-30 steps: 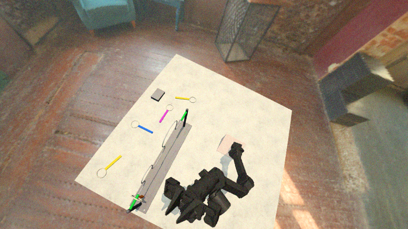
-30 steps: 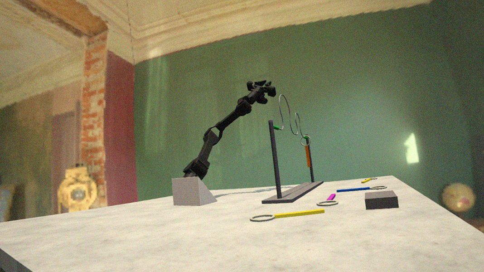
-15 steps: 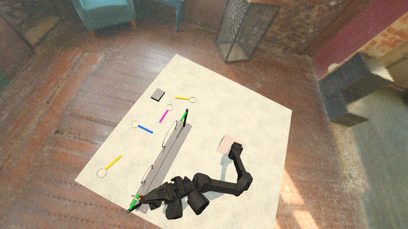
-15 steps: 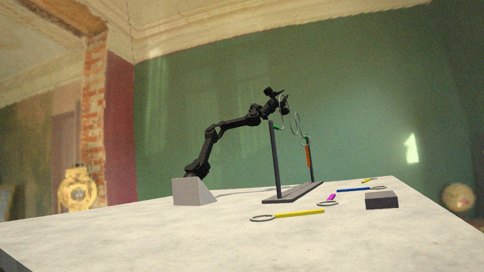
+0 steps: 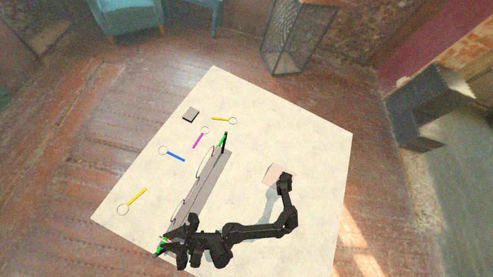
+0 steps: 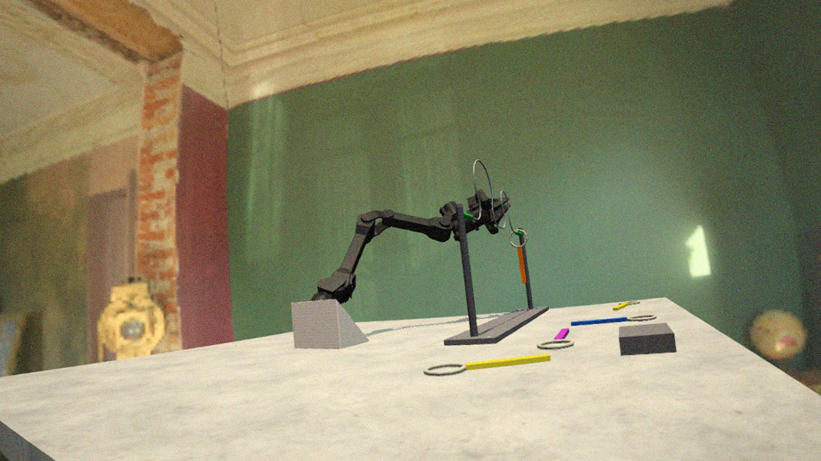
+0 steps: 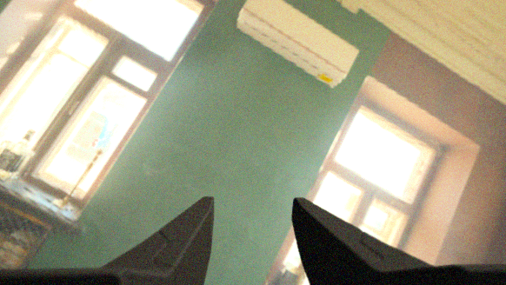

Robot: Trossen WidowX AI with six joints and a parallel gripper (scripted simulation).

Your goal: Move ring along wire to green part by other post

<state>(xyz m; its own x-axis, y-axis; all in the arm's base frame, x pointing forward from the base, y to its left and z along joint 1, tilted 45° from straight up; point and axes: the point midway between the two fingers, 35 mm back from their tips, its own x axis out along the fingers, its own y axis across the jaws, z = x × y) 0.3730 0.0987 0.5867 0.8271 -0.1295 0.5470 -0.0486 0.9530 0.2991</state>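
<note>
The ring (image 5: 167,240) (image 6: 525,238) hangs around the green part (image 5: 159,250) of the wire (image 6: 479,160) by one post (image 6: 526,282). Its orange handle (image 6: 522,265) points down; in the top view it is mostly hidden. My gripper (image 5: 162,241) (image 6: 506,211) (image 7: 253,207) is partly open, with nothing between its fingers in the wrist view. In the top view it overlaps the ring from above; in the exterior view it appears higher than the ring and handle. Contact with the wire cannot be told. The other green part (image 5: 222,140) (image 6: 468,216) is by the far post (image 6: 466,276).
The wire stands on a grey base (image 5: 211,185) (image 6: 496,330) and rises in grey loops beside my gripper. Loose rings with yellow (image 5: 136,196), blue (image 5: 175,156) and magenta (image 5: 198,140) handles lie beyond it. A dark block (image 5: 190,114) (image 6: 647,339) lies near the edge.
</note>
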